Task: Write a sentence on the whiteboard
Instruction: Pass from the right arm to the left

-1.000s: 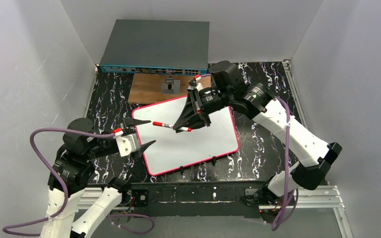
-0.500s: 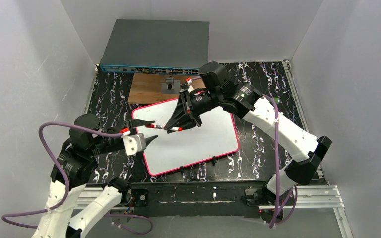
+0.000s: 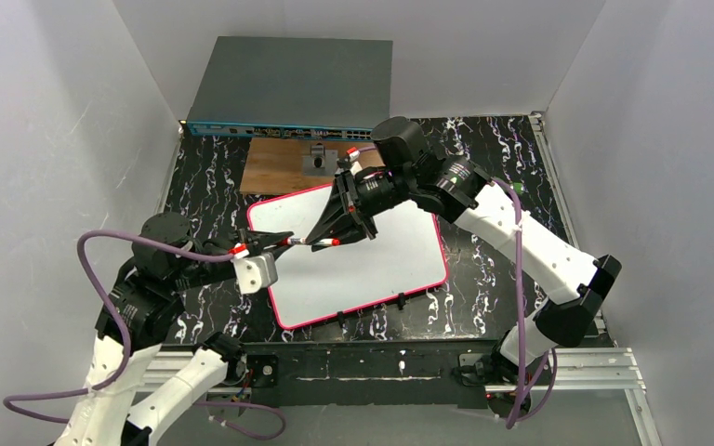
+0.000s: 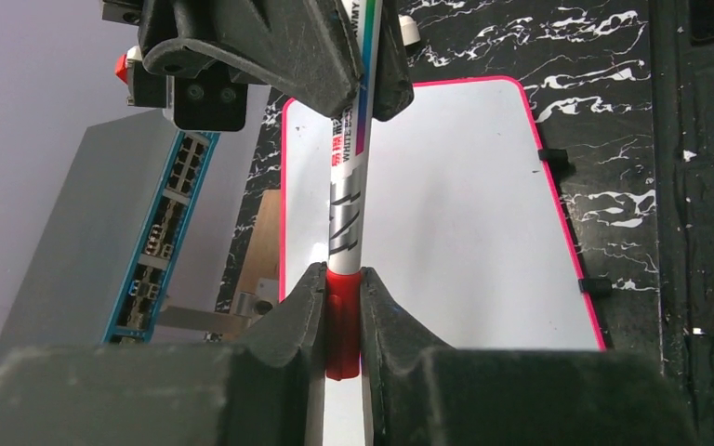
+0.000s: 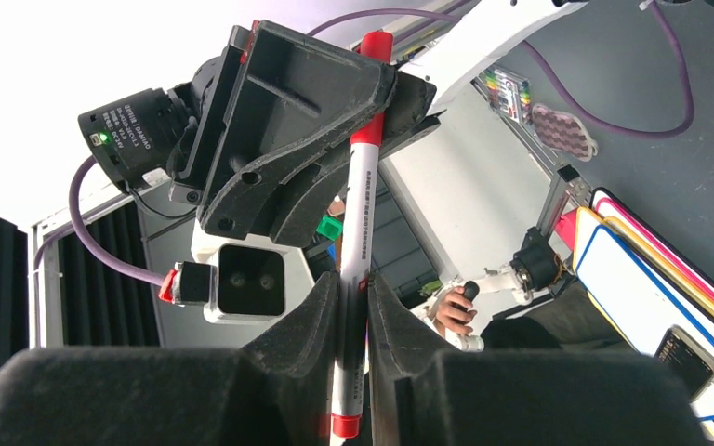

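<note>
Gripping the marker (image 4: 346, 195) by its red cap: left end effector (image 4: 342, 275), closed tight | right end effector (image 5: 353, 281): clamped on the same marker's white barrel | marker: roughly level, spanning both, above the whiteboard's left part | whiteboard (image 3: 372, 262): flat on the black marbled counter (image 3: 497, 269), wooden board (image 3: 274, 169) just behind

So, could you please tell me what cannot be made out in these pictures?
Top view: the whiteboard beneath the right gripper is hidden, so any writing there is uncheckable.
Left wrist view: the far end of the marker is out of the frame.
Top view: the marker's print is too small to read.
</note>
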You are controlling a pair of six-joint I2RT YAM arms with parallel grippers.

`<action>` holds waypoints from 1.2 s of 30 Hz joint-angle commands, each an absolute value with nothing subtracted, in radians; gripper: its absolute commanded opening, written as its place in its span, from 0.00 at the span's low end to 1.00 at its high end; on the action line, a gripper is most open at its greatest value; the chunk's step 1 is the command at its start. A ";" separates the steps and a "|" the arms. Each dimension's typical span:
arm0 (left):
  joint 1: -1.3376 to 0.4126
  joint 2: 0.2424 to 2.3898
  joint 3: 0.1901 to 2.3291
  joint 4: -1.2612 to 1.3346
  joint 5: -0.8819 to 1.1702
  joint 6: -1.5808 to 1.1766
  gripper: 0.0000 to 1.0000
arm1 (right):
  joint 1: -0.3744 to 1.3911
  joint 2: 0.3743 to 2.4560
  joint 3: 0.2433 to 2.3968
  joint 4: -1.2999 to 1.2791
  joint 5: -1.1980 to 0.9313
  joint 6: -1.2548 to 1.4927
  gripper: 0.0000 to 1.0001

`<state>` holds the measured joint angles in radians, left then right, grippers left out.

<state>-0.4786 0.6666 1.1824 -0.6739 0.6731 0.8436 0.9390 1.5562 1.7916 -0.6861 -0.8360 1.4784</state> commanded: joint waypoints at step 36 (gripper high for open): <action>-0.607 0.645 1.159 -0.784 0.486 0.911 0.00 | 0.794 1.225 1.663 -0.436 -0.879 1.624 0.29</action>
